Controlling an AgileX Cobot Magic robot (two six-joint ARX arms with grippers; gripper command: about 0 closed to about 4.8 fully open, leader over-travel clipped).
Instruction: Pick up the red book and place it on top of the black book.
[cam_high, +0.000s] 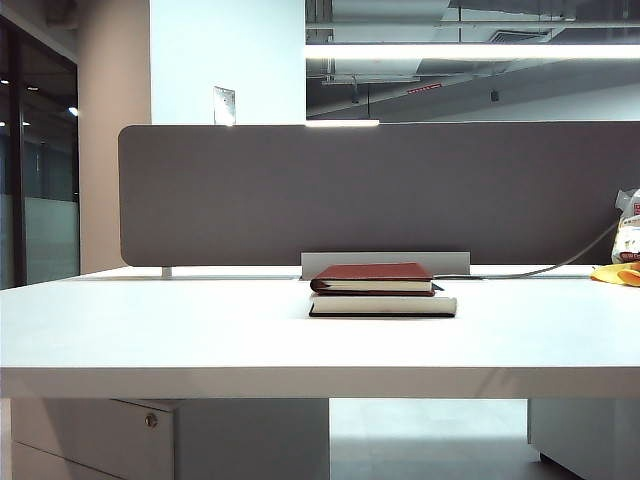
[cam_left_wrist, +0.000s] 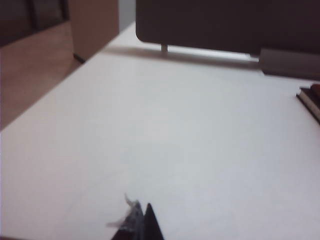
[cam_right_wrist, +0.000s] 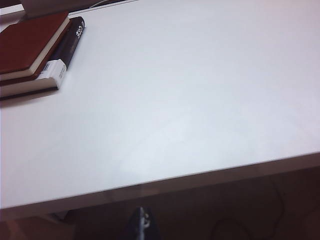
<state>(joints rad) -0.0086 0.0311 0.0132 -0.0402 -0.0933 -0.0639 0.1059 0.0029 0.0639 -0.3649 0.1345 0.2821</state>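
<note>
The red book (cam_high: 372, 273) lies flat on top of the black book (cam_high: 382, 305) at the middle of the white table (cam_high: 150, 320), near the grey partition. The right wrist view shows the red book (cam_right_wrist: 27, 42) resting on the black book (cam_right_wrist: 70, 45), whose cover and white page edges stick out beside it. In the left wrist view only a corner of the stack (cam_left_wrist: 311, 100) shows. My left gripper (cam_left_wrist: 141, 215) is shut and empty over bare table, far from the books. My right gripper (cam_right_wrist: 142, 220) is shut and empty, above table height near the table's front edge. Neither arm appears in the exterior view.
A grey partition (cam_high: 380, 190) stands along the table's back edge with a cable running to the right. A white bag (cam_high: 628, 235) and something yellow (cam_high: 618, 273) sit at the far right. A drawer unit (cam_high: 90, 440) stands under the table.
</note>
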